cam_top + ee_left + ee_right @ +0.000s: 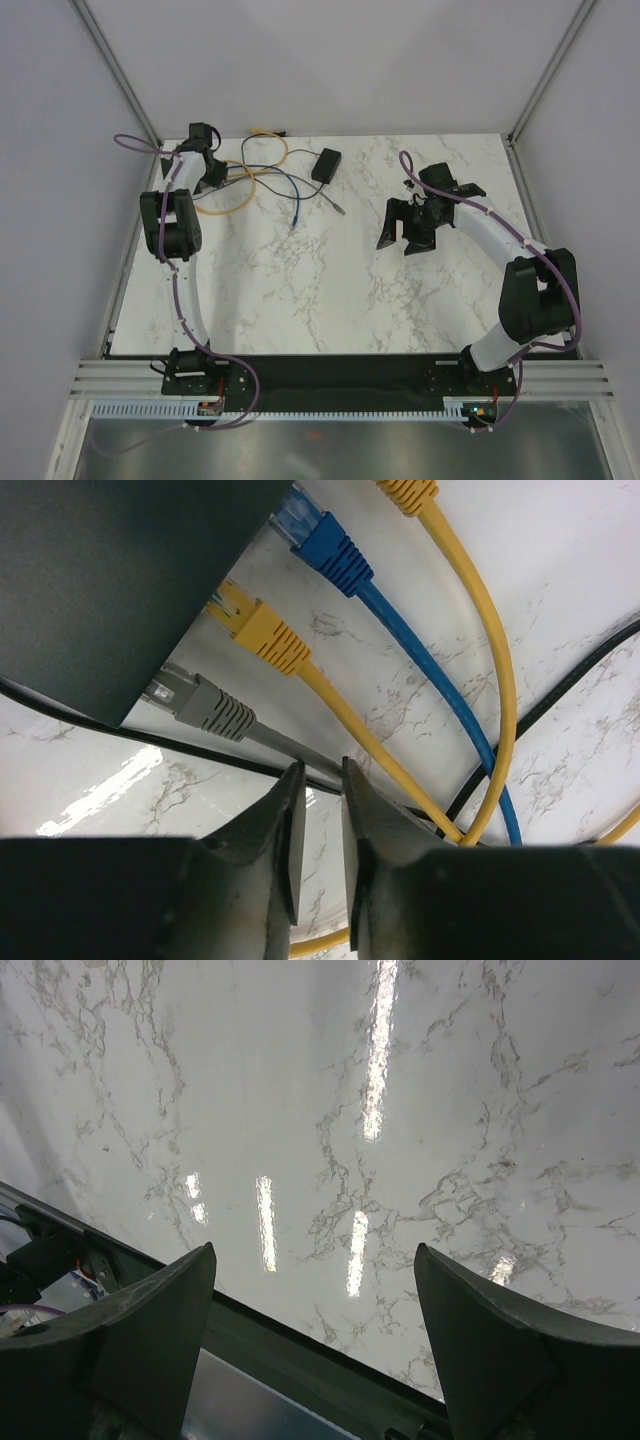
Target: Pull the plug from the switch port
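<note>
Black switch box (100,570) — three plugs (262,635) in its edge

3 plugs (260,632) in switch (100,580), adapter (326,164) R

The left arm (182,225) reaches far forward along the left side with its elbow raised and its wrist bent down at the far corner. The left gripper (318,780) shows two fingers (285,820) set close together, with only a narrow slit between them. The right arm (495,240) folds at the elbow on the right side and extends inward, and the right gripper (315,1260) points downward, jaws spread wide and empty.
</note>
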